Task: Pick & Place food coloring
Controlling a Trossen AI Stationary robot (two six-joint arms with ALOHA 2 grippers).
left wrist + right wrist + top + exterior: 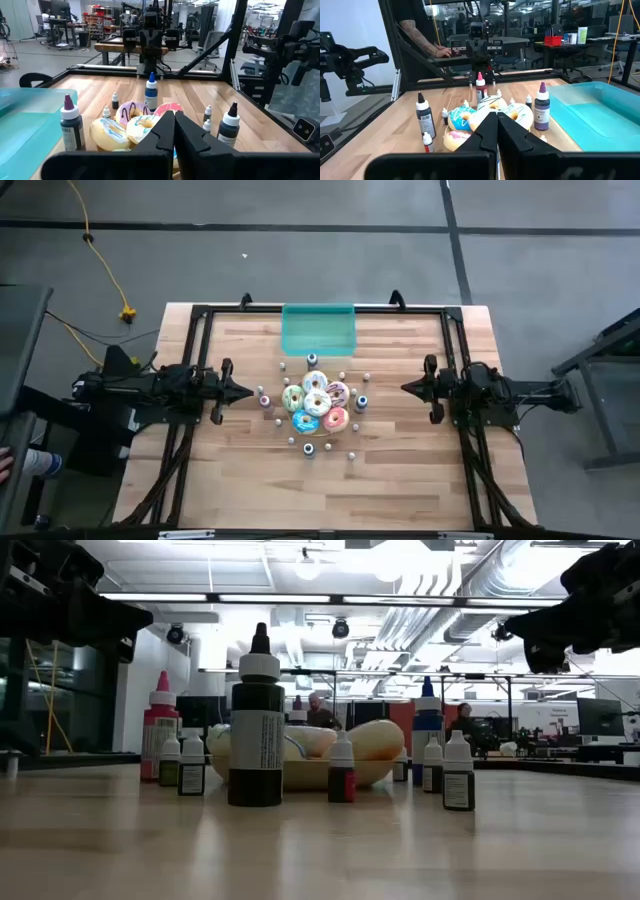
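From my seat I see the table [240, 480], the teal tray [318, 330], donuts [315, 405] ringed by tiny bottles [313, 360], both the left gripper [243, 391] and right gripper [408, 387] closed and empty; the bottles look light, rigid, tippy, so I'd pinch one's body below the cap.
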